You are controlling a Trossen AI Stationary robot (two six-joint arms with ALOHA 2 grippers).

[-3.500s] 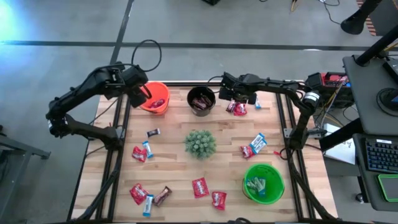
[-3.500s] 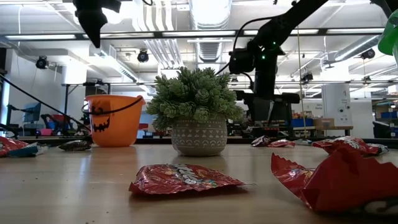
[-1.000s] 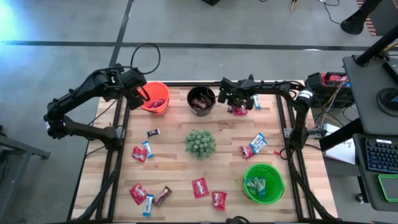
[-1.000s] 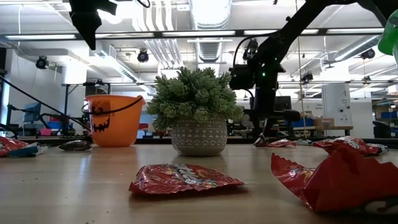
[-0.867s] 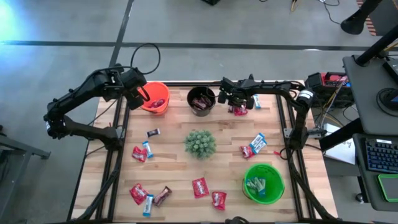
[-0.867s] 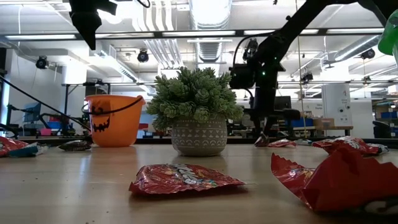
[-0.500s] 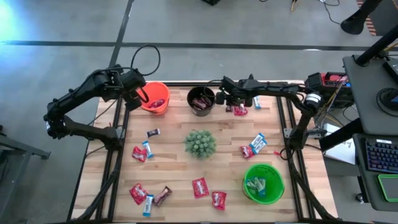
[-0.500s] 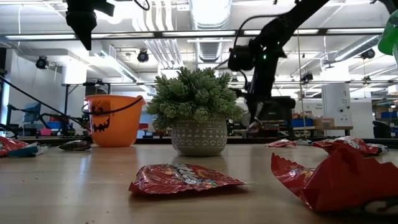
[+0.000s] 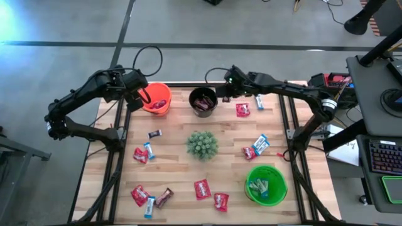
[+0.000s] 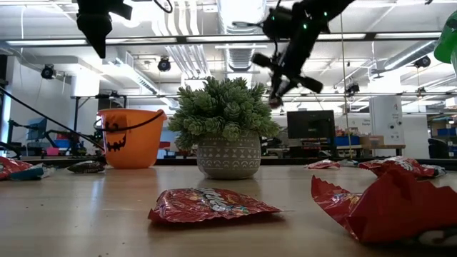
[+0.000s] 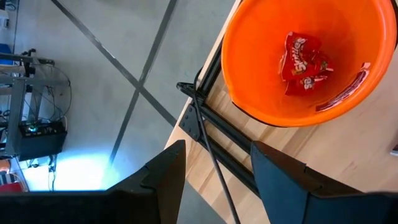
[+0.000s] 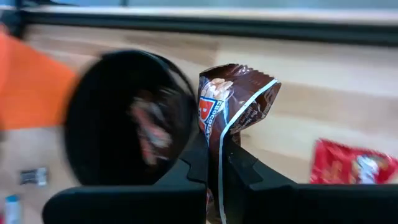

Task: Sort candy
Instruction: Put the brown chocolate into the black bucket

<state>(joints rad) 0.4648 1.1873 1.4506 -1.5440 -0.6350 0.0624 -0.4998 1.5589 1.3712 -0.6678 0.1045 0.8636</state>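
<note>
My right gripper (image 9: pixel 221 94) hangs in the air just right of the black bucket (image 9: pixel 203 100), shut on a dark brown candy (image 12: pixel 236 102). The black bucket holds more brown candy (image 12: pixel 149 127). Left of the orange bucket (image 9: pixel 156 98), which holds red candy (image 11: pixel 303 61), my left gripper (image 9: pixel 134 99) stands open and high with nothing between its fingers (image 11: pixel 168 180). A red candy (image 9: pixel 242 110) and a blue-and-white one (image 9: pixel 259 103) lie flat on the table near the right gripper. My right gripper pinches the brown candy's lower part (image 12: pixel 217 134) between its two fingers, edge-on. The rest of the wrapper sticks out past the fingertips. The fingers slant downward, and in the low view the candy (image 10: pixel 273 102) hangs clear, well above the table.
A spiky green plant in a pot (image 9: pixel 201 144) stands mid-table. At the near right is a green bucket (image 9: pixel 266 184). Several red, blue and brown candies lie scattered at the table's left (image 9: pixel 143 152), near edge (image 9: pixel 202 188) and right (image 9: pixel 256 146).
My right gripper has risen from the table beside the red candy, carrying the brown candy clear. It has gone left toward the black bucket and tipped to a slant. The red candy stays on the table.
</note>
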